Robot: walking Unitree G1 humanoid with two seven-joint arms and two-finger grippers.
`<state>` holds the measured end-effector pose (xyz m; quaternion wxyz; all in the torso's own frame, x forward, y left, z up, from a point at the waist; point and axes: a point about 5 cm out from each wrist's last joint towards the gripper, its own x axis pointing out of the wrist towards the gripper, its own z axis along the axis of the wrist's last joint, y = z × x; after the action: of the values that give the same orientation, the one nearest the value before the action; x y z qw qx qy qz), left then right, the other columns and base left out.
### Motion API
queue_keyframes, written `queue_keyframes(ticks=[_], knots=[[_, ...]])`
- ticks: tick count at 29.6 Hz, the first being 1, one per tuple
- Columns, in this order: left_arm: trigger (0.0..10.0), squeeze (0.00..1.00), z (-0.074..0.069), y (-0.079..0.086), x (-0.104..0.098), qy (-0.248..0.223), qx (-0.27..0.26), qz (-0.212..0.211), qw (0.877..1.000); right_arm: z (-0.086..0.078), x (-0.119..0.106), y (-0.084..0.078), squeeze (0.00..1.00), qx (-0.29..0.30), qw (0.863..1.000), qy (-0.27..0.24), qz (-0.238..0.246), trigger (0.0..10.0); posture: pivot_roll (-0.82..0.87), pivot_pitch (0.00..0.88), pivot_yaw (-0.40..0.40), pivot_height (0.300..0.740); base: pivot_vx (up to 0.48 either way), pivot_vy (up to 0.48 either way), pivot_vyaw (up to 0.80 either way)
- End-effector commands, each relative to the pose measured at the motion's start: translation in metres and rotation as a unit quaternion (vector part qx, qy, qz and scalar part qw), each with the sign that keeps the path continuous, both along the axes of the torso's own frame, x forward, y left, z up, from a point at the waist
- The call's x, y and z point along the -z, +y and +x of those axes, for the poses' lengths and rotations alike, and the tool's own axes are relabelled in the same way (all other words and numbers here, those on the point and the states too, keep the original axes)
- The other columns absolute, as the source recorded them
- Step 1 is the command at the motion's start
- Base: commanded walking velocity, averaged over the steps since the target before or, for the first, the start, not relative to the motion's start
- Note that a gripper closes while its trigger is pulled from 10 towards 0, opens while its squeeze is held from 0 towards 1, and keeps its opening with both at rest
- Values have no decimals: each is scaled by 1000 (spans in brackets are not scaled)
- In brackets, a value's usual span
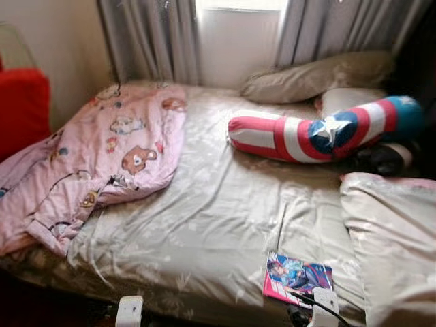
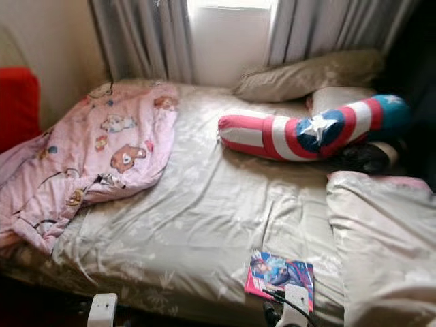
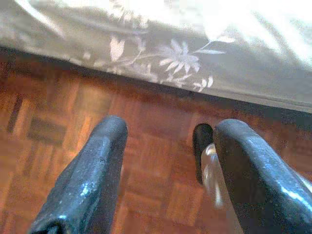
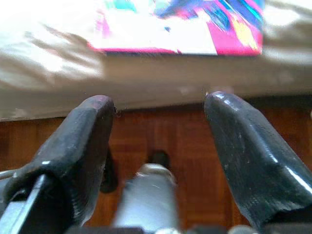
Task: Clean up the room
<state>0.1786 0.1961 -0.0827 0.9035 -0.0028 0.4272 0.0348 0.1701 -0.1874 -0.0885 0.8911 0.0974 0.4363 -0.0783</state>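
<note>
The comic book (image 4: 180,27) is blurred in the right wrist view, its top cut off by the edge. A dark thing (image 1: 381,158) behind the striped bolster (image 1: 320,133) is too hidden to name. The pink quilt (image 1: 88,163) runs off the left edge.

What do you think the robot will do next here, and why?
Probably lift the right gripper forward to the pink comic book at the bed's near edge. Its jaws are open, low over the wooden floor, and the book lies just ahead.
</note>
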Motion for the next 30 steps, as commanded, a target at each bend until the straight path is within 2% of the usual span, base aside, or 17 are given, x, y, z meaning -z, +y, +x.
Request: queue_keyframes(ticks=[1, 30], knots=[[10000, 0, -7, 0, 4, 16, 5, 4, 1000, 2, 0, 2, 0, 4, 1000, -1, 3, 10000, 122, 28, -11, 740, 0, 480, 0], [10000, 0, -5, -1, 3, 13, 7, 2, 1000, 4, -1, 1, 0, 4, 1000, -4, 1, 10000, 129, 38, -29, 740, 0, 480, 0]])
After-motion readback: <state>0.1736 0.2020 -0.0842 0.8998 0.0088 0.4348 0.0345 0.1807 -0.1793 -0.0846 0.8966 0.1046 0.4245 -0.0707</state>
